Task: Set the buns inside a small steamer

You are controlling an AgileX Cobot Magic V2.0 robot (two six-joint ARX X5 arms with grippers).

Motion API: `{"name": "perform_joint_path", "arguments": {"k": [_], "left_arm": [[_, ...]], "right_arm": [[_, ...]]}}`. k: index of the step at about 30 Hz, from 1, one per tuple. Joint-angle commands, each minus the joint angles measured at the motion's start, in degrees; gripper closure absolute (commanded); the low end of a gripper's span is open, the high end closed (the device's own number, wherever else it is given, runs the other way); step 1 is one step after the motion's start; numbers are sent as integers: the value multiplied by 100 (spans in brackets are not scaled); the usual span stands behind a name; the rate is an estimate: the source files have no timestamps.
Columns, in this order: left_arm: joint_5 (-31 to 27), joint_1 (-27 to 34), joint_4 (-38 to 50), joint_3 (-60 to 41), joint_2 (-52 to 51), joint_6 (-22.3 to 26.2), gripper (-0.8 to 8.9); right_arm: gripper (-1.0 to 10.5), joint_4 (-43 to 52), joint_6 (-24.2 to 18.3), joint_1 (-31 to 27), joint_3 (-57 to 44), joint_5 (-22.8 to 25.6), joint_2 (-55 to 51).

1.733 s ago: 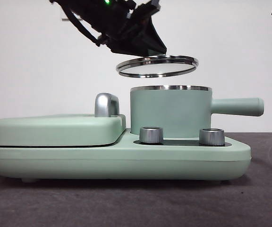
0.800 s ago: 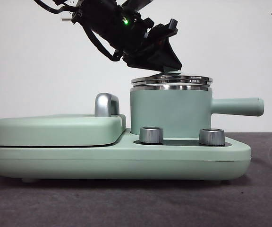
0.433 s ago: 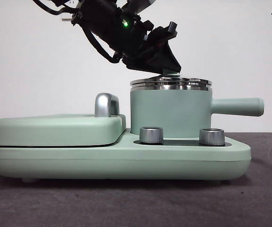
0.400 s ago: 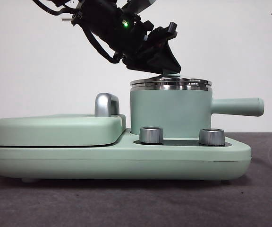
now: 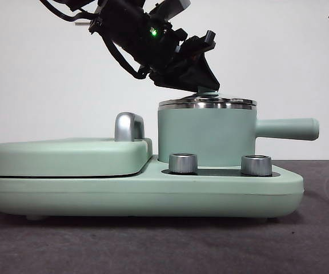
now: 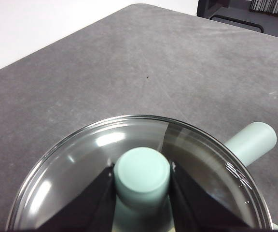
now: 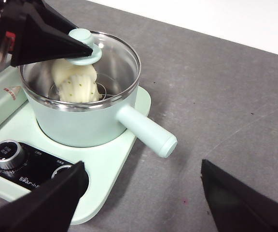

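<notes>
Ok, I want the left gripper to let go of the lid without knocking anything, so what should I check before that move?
1. Glass lid seated flat on the small steamer rim: ok, level in the front view with no gap showing.
2. Left gripper hold on the green knob: ok, jaws clamp it on both sides.
3. Buns inside the pot: one bun shows through the glass; the second, cannot tell.
4. Right gripper out of the way: ok, open, off to the side of the long handle.
5. Steamer square on the appliance base: ok.
</notes>
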Motion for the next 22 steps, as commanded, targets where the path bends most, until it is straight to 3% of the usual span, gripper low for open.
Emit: {"name": "perform_joint_path", "arguments": {"k": [1, 6, 15, 22], "left_arm": [[20, -37, -199, 101, 129, -9, 786], [20, -37, -358, 107, 120, -133, 534], [20, -15, -1228, 177, -455, -229, 532], [20, 111, -2518, 177, -1388, -592, 533]], "right_arm": [[569, 26, 101, 42, 26, 22, 20], [569, 24, 101, 42, 26, 22, 20], [569, 28, 103, 42, 26, 22, 20], [569, 26, 103, 42, 26, -72, 20]]}}
